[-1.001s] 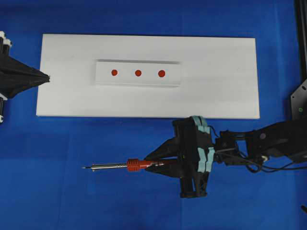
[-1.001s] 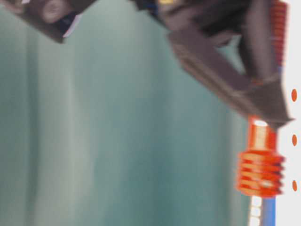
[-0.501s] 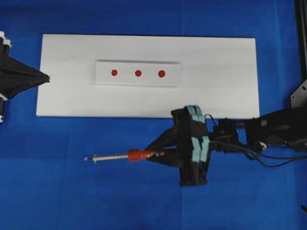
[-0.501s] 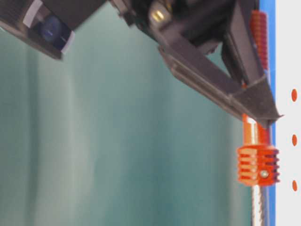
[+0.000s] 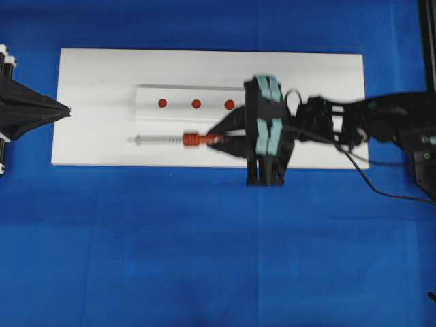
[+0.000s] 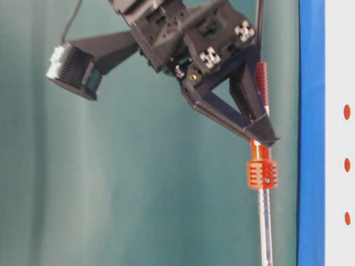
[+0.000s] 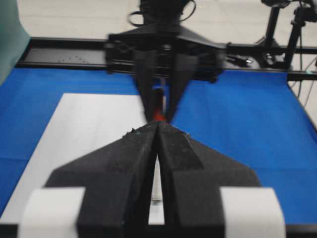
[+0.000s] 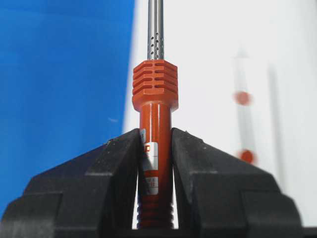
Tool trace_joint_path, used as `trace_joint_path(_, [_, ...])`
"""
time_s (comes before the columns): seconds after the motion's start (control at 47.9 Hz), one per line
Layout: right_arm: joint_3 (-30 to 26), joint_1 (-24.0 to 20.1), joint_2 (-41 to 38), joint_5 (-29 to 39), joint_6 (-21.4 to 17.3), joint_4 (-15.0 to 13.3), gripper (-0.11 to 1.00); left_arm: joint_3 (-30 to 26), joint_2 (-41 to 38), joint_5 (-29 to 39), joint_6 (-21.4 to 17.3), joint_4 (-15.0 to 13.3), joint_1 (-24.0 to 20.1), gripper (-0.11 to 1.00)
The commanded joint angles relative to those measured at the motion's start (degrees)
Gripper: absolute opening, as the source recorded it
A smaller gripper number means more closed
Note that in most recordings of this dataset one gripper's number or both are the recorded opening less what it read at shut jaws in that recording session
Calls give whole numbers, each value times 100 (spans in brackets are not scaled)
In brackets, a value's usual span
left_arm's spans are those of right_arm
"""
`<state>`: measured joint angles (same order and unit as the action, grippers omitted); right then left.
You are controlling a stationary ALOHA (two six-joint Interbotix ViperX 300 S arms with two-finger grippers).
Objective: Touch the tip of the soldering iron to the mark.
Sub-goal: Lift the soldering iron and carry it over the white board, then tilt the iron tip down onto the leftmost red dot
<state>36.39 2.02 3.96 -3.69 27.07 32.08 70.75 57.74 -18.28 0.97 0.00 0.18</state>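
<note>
My right gripper (image 5: 221, 138) is shut on the red-orange handle of the soldering iron (image 5: 191, 139) and holds it level above the white board (image 5: 95, 143), shaft pointing left. The tip (image 5: 131, 139) hangs in front of the raised white strip (image 5: 146, 112) that carries three red marks (image 5: 196, 104). In the right wrist view the iron (image 8: 155, 114) sits between the closed fingers (image 8: 119, 163), with two marks (image 8: 242, 97) off to the right. The side view shows the iron (image 6: 260, 173) lifted clear of the board. My left gripper (image 5: 67, 111) is shut and empty at the board's left edge.
The white board lies on a blue cloth (image 5: 170, 259). The iron's black cord (image 5: 371, 180) trails off to the right past the right arm (image 5: 381, 119). A black frame rail (image 5: 428, 48) stands at the right edge.
My right gripper has carried the soldering iron from above the blue cloth to over the board's front part, just in front of the marked strip. The left gripper has not moved.
</note>
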Motion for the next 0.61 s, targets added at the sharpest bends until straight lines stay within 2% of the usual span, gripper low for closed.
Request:
trace_joint_path(0.0, [-220, 290, 158, 141, 141, -26, 6, -53, -26, -62, 9, 9, 9, 0])
trace_joint_path(0.334, [-483, 1090, 149, 677, 527, -202, 6, -53, -53, -62, 9, 9, 9, 0])
trace_joint_path(0.584, [-536, 1213, 149, 791, 536, -316, 6, -53, -53, -62, 9, 9, 9, 0])
